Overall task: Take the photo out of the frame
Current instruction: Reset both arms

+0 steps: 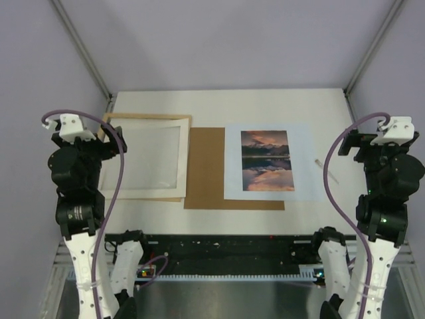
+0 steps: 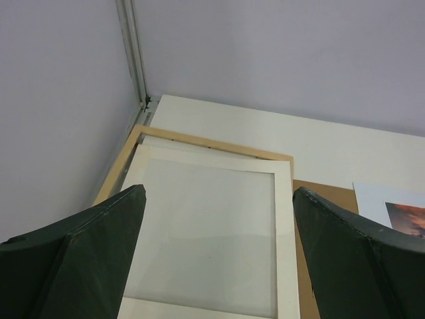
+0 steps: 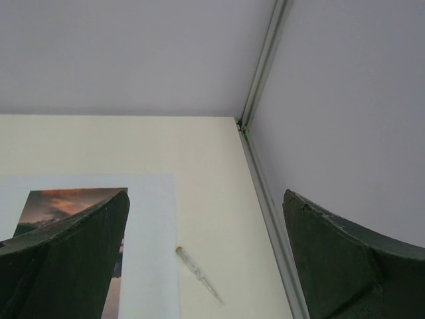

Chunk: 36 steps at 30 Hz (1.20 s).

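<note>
The frame (image 1: 143, 119), light wood with a whitish inner edge and a clear pane, lies flat at the table's left. The photo (image 1: 302, 161), a pale sheet printed with an orange-brown mirrored landscape, lies flat outside the frame at right-centre, partly over a brown backing board (image 1: 206, 166). My left gripper (image 1: 86, 133) hovers open over the frame's left side. In the left wrist view the left gripper (image 2: 218, 193) has the pane under its wide gap, with the frame's wood border (image 2: 212, 141) beyond. My right gripper (image 1: 388, 133) is open off the photo's right edge. Through the right gripper (image 3: 206, 196) I see the photo (image 3: 149, 226).
A small clear pen-like tool (image 1: 327, 170) lies on the table just right of the photo, also visible as the clear tool (image 3: 198, 272) in the right wrist view. Grey walls with metal corner rails (image 3: 262, 60) close in the table on three sides.
</note>
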Each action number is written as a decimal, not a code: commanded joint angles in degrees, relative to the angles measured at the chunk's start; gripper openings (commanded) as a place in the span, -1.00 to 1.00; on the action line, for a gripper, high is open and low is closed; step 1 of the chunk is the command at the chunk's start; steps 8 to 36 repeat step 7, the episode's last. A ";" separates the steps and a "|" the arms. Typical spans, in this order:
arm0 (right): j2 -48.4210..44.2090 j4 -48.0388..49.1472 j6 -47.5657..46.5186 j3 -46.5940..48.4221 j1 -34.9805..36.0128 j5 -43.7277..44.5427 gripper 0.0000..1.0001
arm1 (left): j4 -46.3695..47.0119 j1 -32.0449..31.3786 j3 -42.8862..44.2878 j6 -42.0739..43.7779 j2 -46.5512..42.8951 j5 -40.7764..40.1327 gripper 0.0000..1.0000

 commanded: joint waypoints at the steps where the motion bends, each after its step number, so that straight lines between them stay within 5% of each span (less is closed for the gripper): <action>1: -0.78 1.56 1.44 0.77 -0.34 1.69 0.97 | 3.10 1.71 0.65 -1.62 -0.31 3.23 0.98; 36: -0.34 1.65 1.70 0.95 -0.25 1.95 0.96 | 2.84 2.86 0.48 -1.89 -0.40 4.64 0.98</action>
